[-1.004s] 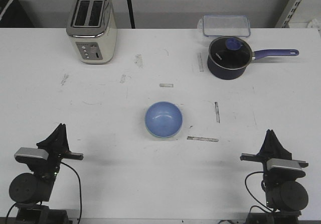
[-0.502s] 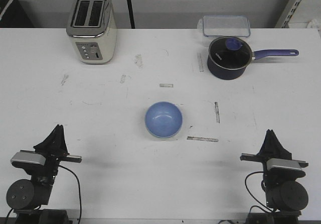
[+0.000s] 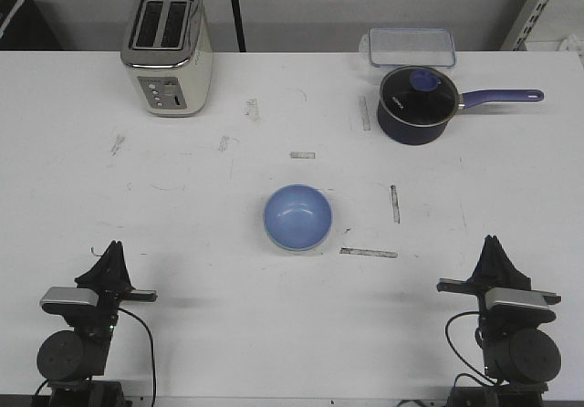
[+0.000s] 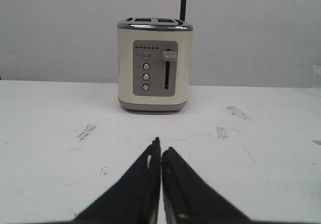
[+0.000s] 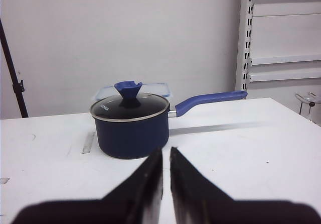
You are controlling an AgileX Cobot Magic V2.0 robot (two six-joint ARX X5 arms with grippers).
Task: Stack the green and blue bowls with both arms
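Two black jointed arms sit drawn back at the near edge of the white tabletop (image 3: pixel 182 224), and only the left one has stirred: over the last second its gripper (image 3: pixel 112 254) has pulled in lower and nearer its base, ending a touch further right, while the right gripper (image 3: pixel 494 247) has not budged. Both pairs of fingers are pressed together with only a thin slit between them, pinching nothing. The light periwinkle blue round bowl (image 3: pixel 298 217) rests mid-tabletop, well apart from both arms, at about two o'clock from the left gripper and ten o'clock from the right. A thin pale rim peeks out beneath its lower edge, which looks to me like the mint green bowl nested under it, though I cannot be sure. If so, the stack is made and the left arm's retreat reads as parking after the job. The cream two-slot toaster (image 3: pixel 168 49) stands at the far left, twelve o'clock from the left gripper; the dark navy lidded saucepan (image 3: pixel 418 104) is far right, by a clear plastic container (image 3: pixel 411 46).
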